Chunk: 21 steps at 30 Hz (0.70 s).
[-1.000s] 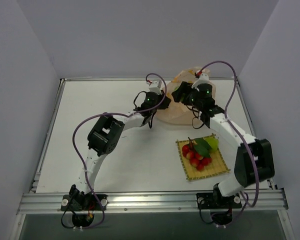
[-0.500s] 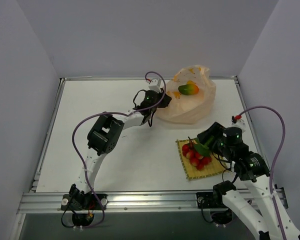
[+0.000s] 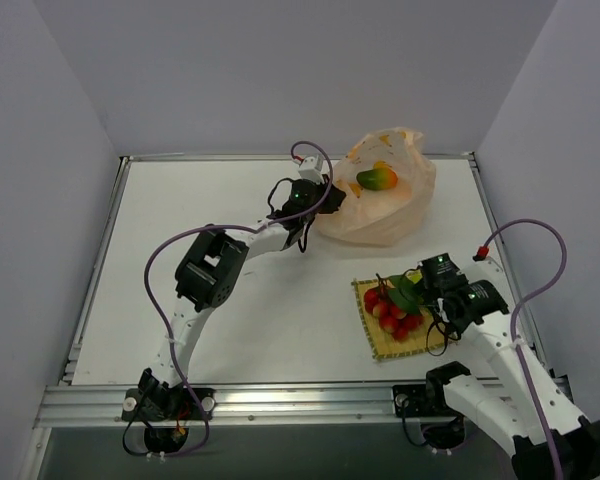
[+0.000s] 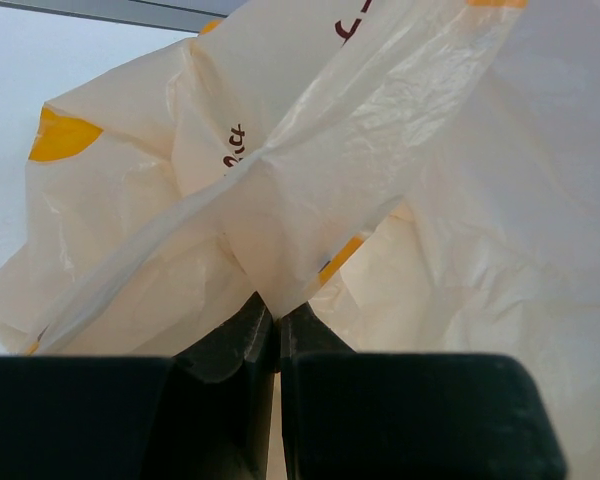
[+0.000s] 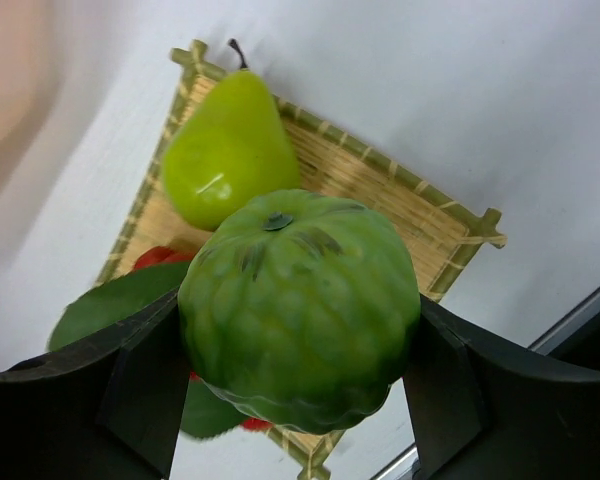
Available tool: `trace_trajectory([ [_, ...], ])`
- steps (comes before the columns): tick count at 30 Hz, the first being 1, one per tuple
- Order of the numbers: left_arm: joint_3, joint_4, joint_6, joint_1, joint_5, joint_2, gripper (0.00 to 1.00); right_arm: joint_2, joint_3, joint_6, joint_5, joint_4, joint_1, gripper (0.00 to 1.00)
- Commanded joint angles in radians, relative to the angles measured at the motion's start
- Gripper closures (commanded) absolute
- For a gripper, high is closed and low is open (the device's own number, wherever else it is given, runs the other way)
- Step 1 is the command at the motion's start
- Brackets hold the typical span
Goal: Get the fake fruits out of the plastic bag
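Note:
The plastic bag (image 3: 385,212) lies at the back of the table, pale peach and crumpled, with a green-orange mango (image 3: 377,178) showing in its open mouth. My left gripper (image 3: 323,199) is shut on a fold of the plastic bag (image 4: 380,170) at its left edge, the left gripper (image 4: 276,316) pinching thin film. Over the woven mat, my right gripper (image 5: 300,345) is shut on a round bumpy green fruit (image 5: 298,300). On the mat lie a green pear (image 5: 227,150) and a red berry bunch (image 3: 392,314) with green leaves. The right gripper (image 3: 421,284) hovers at the mat's far right corner.
The square yellow woven mat (image 3: 432,336) sits at the front right, near the table's metal front rail (image 3: 300,400). Grey walls close in the table on three sides. The right arm's purple cable (image 3: 540,250) loops beside the right wall.
My right arm swung from the bag's mouth back to above the mat, carrying the round green fruit. The mango in the bag is now uncovered. The left gripper has not moved.

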Motion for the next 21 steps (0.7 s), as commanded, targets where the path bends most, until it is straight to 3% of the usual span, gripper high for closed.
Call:
trace_trajectory([
  [1, 0.063, 0.058, -0.040, 0.005, 0.013, -0.015, 0.98, 0.082, -0.036, 0.073, 0.110, 0.003, -0.016, 0.72],
  [11, 0.060, 0.075, -0.057, 0.017, 0.010, -0.035, 0.98, 0.251, -0.037, 0.015, 0.008, 0.032, -0.087, 0.70],
  [18, 0.062, 0.087, -0.086, 0.023, 0.014, -0.047, 0.98, 0.375, -0.097, -0.005, -0.245, 0.055, -0.098, 0.70],
  [21, 0.060, 0.092, -0.091, 0.026, 0.016, -0.051, 0.98, 0.366, -0.105, 0.010, -0.283, 0.052, -0.098, 0.70],
])
